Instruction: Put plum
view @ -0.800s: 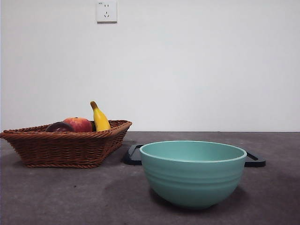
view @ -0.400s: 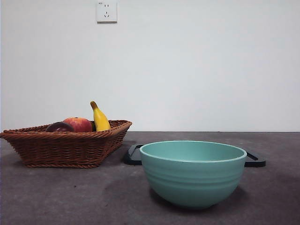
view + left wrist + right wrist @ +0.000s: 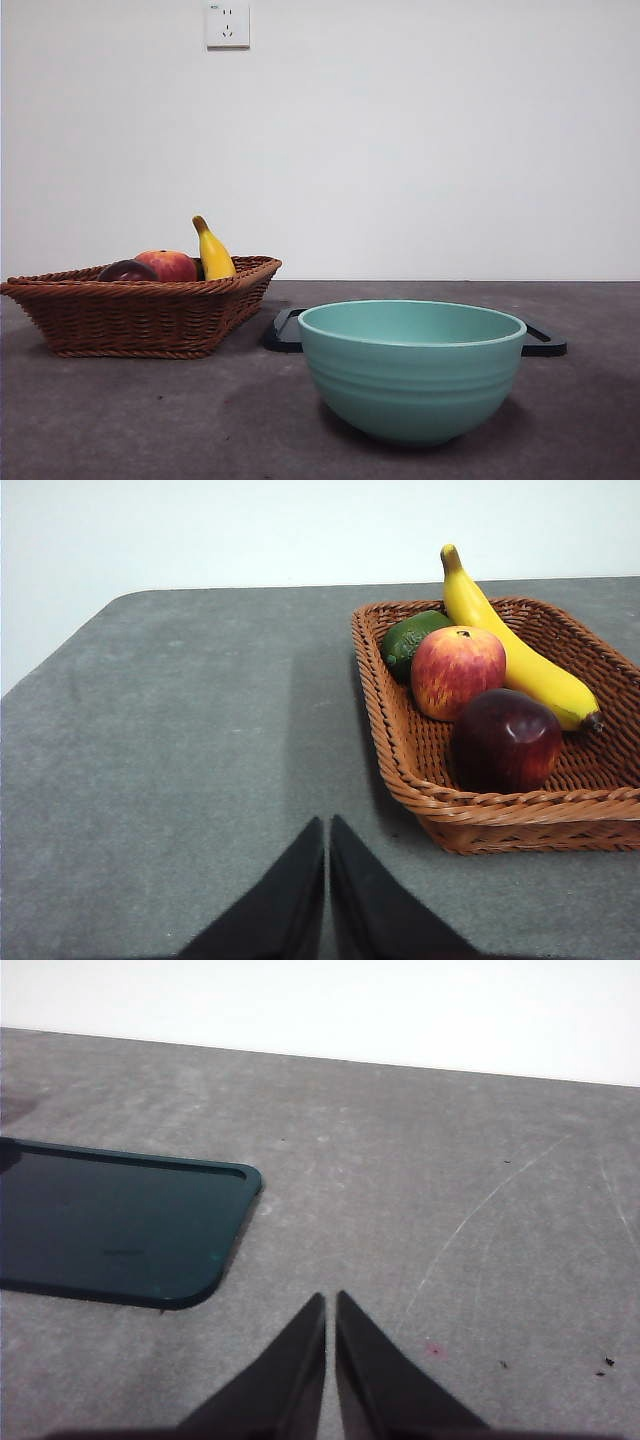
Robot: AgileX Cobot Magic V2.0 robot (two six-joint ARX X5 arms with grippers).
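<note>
The plum (image 3: 506,740) is a glossy dark maroon fruit lying in the wicker basket (image 3: 470,805), at the basket's corner nearest my left wrist camera. In the front view only its top (image 3: 127,270) shows above the basket rim (image 3: 140,290). My left gripper (image 3: 327,825) is shut and hovers over bare table beside the basket, well short of the plum. My right gripper (image 3: 330,1300) is shut too, above grey table next to a dark tray (image 3: 110,1225). Neither arm shows in the front view.
The basket also holds a red-orange fruit (image 3: 457,670), a yellow banana (image 3: 510,650) and a green fruit (image 3: 410,640). A teal bowl (image 3: 412,368) stands at the front of the table, with the dark tray (image 3: 545,343) behind it. A wall socket (image 3: 227,23) is high on the wall.
</note>
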